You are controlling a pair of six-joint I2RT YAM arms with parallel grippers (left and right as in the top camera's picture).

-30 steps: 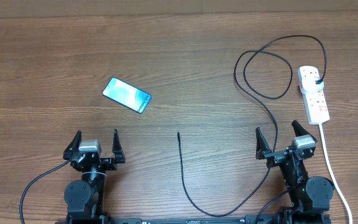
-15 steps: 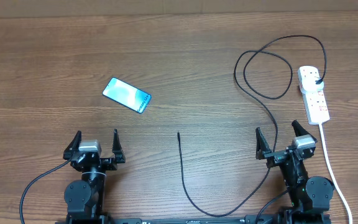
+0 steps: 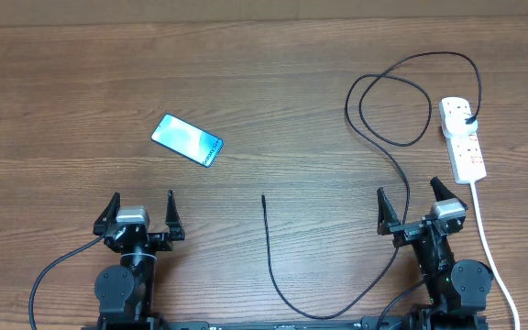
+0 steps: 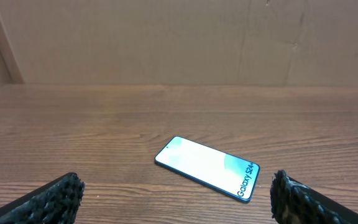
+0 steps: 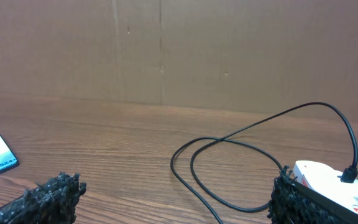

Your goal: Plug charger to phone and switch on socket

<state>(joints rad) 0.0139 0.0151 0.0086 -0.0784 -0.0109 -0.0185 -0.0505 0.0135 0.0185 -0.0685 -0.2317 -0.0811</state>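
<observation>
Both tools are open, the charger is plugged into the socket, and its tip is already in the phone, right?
Not quite: the overhead view shows the charger's tip lying loose on the table, well apart from the phone. The rest stands.

The left arm (image 3: pixel 125 266) and right arm (image 3: pixel 449 268) are mostly black, with silver-grey parts. The left gripper (image 3: pixel 140 202) and right gripper (image 3: pixel 407 191) each end in two tapering, pointed black fingers (image 4: pixel 53 198). Seen close, the finger faces are rough and pebbled, like coarse foam or rubber. Between each pair of fingers sits a small boxy grey block (image 3: pixel 131 216) with a paler top. It may be the wrist camera's housing, though from above I can't be sure. Behind it comes a round black joint housing (image 3: pixel 117 286). A thin black cable (image 3: pixel 40 280) loops out beside the left arm's base.
</observation>
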